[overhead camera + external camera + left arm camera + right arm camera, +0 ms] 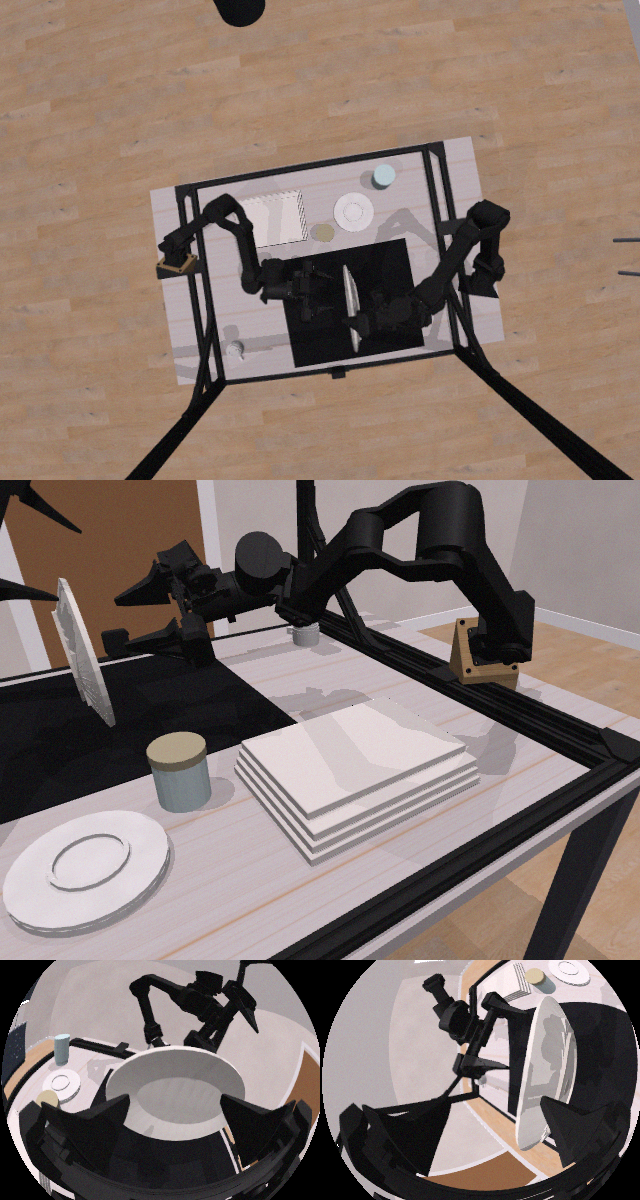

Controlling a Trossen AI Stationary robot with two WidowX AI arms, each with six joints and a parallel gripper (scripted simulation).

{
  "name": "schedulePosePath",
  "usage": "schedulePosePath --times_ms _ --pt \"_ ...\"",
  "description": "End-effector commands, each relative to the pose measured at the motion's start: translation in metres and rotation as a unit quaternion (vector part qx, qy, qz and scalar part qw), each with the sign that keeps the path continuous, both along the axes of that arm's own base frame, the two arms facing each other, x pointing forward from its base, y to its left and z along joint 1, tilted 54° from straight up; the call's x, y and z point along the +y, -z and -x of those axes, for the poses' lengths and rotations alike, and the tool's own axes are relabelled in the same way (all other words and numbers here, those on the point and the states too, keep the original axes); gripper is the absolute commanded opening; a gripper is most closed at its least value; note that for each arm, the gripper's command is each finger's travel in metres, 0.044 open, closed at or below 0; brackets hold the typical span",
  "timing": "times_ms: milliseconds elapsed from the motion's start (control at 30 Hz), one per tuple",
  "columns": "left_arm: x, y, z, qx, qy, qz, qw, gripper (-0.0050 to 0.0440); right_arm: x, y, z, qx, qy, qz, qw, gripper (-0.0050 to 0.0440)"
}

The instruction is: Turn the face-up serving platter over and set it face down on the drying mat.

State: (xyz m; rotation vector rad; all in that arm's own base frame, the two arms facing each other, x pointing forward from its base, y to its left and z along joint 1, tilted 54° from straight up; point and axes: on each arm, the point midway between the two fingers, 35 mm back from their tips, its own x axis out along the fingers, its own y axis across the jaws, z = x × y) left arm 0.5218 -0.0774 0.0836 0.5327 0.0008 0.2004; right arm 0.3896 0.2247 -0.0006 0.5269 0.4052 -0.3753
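Note:
The white serving platter [352, 294] [82, 655] [180, 1085] [540, 1075] stands nearly upright on edge over the black drying mat [320, 351] [31, 769] [605, 1035]. Its hollow face is toward the left arm and its footed underside toward the right arm. Whether its lower rim rests on the mat is unclear. My right gripper [347, 321] [498, 1102] is open on the underside's side. One finger is at or very near the upper part of the platter; contact is unclear. My left gripper [331, 292] [121, 623] is open, facing the platter's face with a gap between them.
A stack of white boards [279, 222] [351, 759], a lidded jar [324, 233] [180, 774], a round white plate [353, 212] [31, 888] and a pale blue cylinder [383, 175] [61, 1050] stand beyond the mat. A small cup [235, 348] [306, 635] stands near the left arm's rail.

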Motion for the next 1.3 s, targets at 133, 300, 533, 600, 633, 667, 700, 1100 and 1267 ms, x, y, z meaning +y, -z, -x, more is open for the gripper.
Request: schedulePosePath --times_ms 133,300,533,600,633,667,700,1100,1267 --pt "0.0 0.0 0.0 -0.001 -0.002 0.001 1.0 0.044 0.003 0.004 -0.016 0.0 -0.001 0.0 1.0 0.044" --pt "0.0 0.0 0.0 -0.001 -0.002 0.001 1.0 0.044 0.004 0.006 -0.024 0.0 -0.001 0.0 1.0 0.044" --pt "0.0 0.0 0.0 -0.001 -0.002 0.001 1.0 0.044 0.005 0.008 -0.031 0.0 -0.001 0.0 1.0 0.044" --pt "0.0 0.0 0.0 -0.001 -0.002 0.001 1.0 0.044 0.005 0.008 -0.034 0.0 -0.001 0.0 1.0 0.044" --pt "0.0 0.0 0.0 -0.001 -0.002 0.001 1.0 0.044 0.006 0.009 -0.036 0.0 -0.001 0.0 1.0 0.044" --pt "0.0 0.0 0.0 -0.001 -0.002 0.001 1.0 0.044 0.006 0.009 -0.037 0.0 -0.001 0.0 1.0 0.044" --pt "0.0 0.0 0.0 -0.001 -0.002 0.001 1.0 0.044 0.006 0.01 -0.039 -0.001 -0.001 0.0 1.0 0.044" --pt "0.0 0.0 0.0 -0.001 -0.002 0.001 1.0 0.044 0.006 0.012 -0.046 -0.001 -0.001 0.0 1.0 0.044" --pt "0.0 0.0 0.0 -0.001 -0.002 0.001 1.0 0.044 0.006 0.013 -0.044 0.001 0.0 0.0 1.0 0.044"
